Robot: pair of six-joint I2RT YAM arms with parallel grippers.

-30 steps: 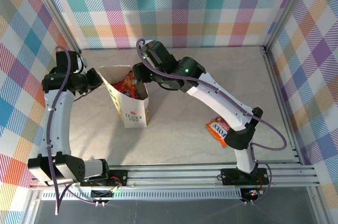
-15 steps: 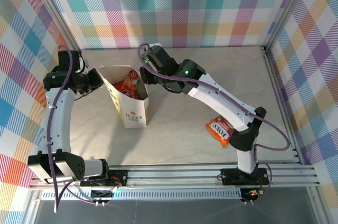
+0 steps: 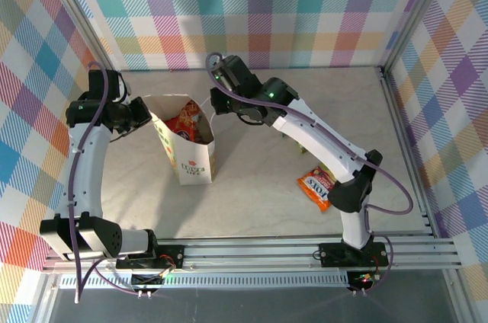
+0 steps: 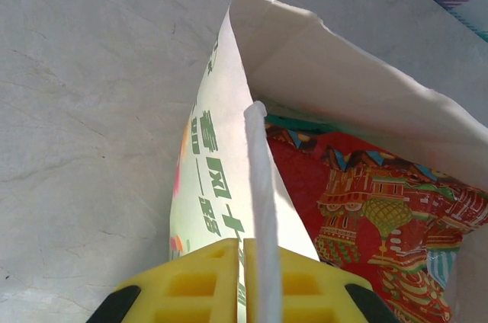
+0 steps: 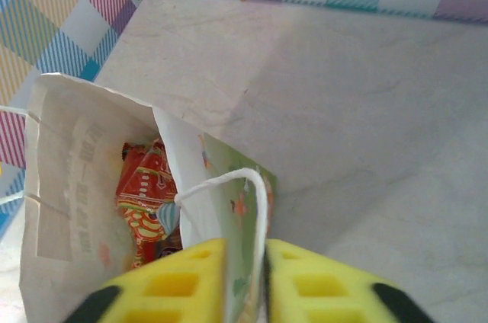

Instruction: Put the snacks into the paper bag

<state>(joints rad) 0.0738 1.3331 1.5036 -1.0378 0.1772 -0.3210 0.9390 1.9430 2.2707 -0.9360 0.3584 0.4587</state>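
Moved: right gripper (image 3: 214, 107) drawn back to bag's (image 3: 194, 163) right wall; whether gripped cannot be told.
Left gripper (image 4: 244, 262): clamped on left handle.
Red packet (image 3: 185, 121): in bag.
Orange packet (image 3: 316, 186): on table (image 3: 252, 201).

Pale marble-look tabletop (image 3: 252, 193); pastel plaid walls (image 3: 305, 11) on three sides; aluminium rail (image 3: 267, 251) along near edge.
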